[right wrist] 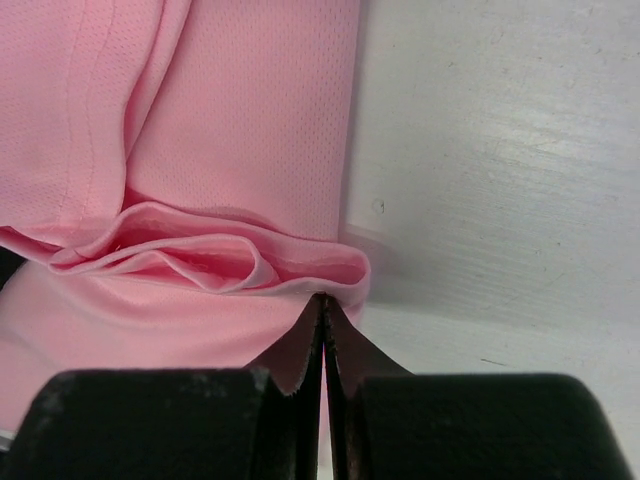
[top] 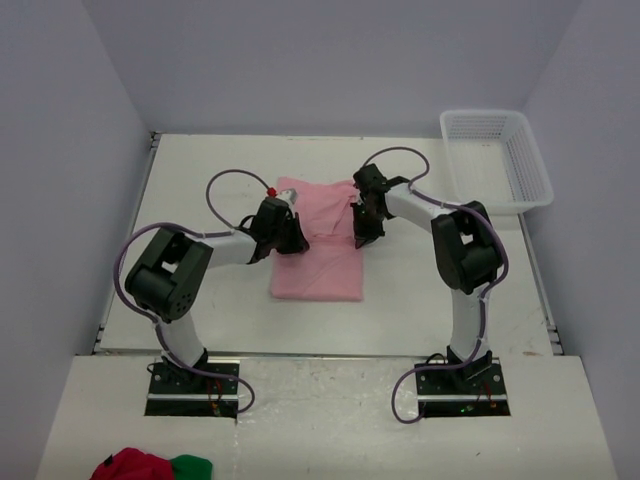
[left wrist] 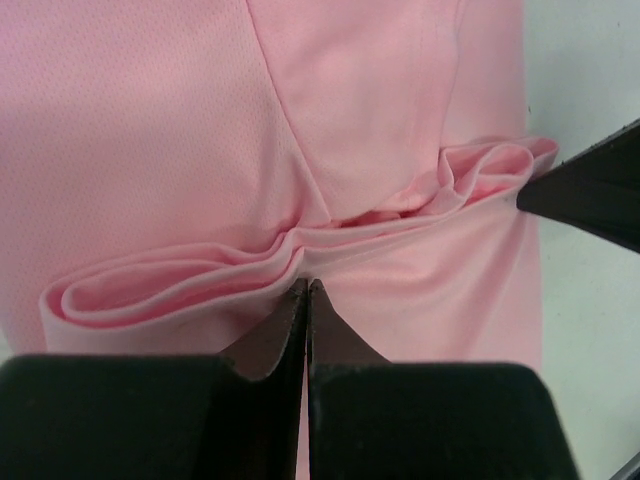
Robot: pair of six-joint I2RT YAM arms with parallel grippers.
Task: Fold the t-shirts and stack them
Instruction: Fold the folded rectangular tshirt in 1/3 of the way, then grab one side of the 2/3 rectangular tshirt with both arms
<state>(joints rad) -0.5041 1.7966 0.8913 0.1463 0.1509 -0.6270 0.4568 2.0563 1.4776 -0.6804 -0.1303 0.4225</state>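
One light pink t-shirt (top: 320,270) lies in the middle of the white table (top: 420,290), partly folded, its near part doubled over into a bunched fold. My left gripper (top: 285,232) is at the left end of that fold. In the left wrist view its tips (left wrist: 305,285) are shut, pinching the layered pink edge (left wrist: 180,290). My right gripper (top: 362,228) is at the fold's right end. The right wrist view shows it (right wrist: 322,300) shut on the rolled edge of the t-shirt (right wrist: 240,120), beside bare table. The right gripper's dark finger (left wrist: 590,190) shows at the edge of the left wrist view.
A white mesh basket (top: 497,160) stands at the far right corner of the table. Grey walls close in the table on three sides. Red and green cloth (top: 150,467) lies on the near ledge at the bottom left, beside the left arm's base.
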